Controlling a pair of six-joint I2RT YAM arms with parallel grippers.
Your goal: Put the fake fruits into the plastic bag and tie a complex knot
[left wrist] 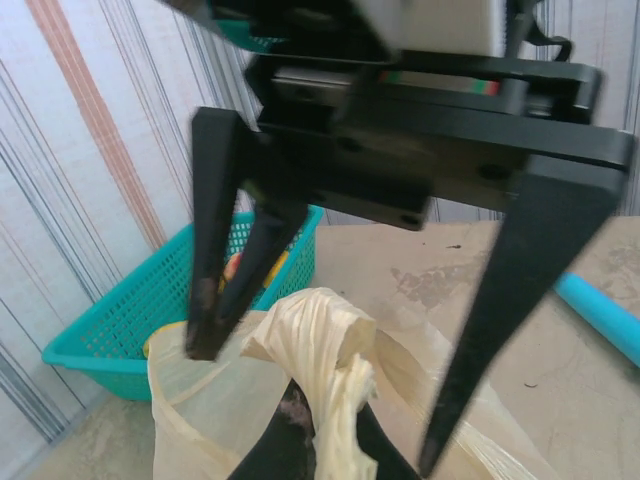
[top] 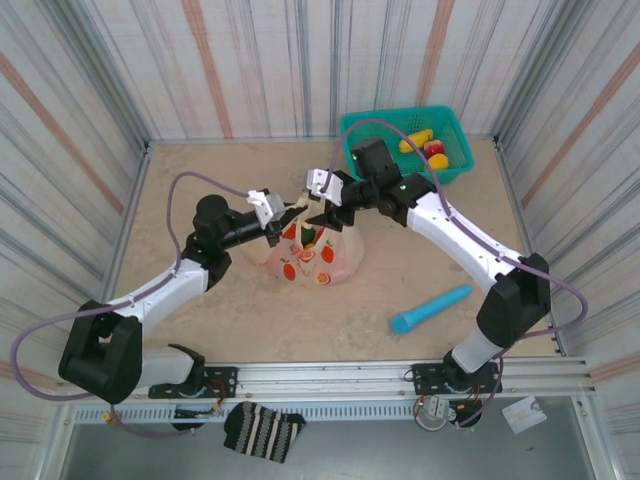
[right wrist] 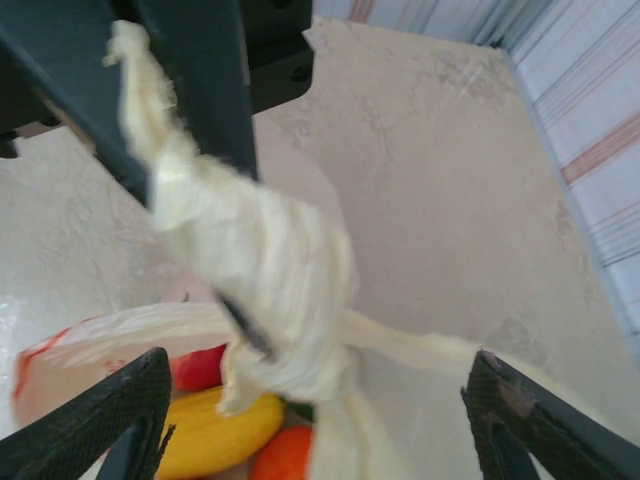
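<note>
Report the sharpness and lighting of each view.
Top external: sharp and evenly lit, with no glare on the bag. Left wrist: the right gripper up close is smeared. Right wrist: the twisted bag handle is blurred, while the table behind is clearer.

Cream plastic bag with red-orange fruit prints, teal mesh basket, blue stick, grey-and-orange striped walls.

Thin crinkled plastic bag — glossy fruits.
</note>
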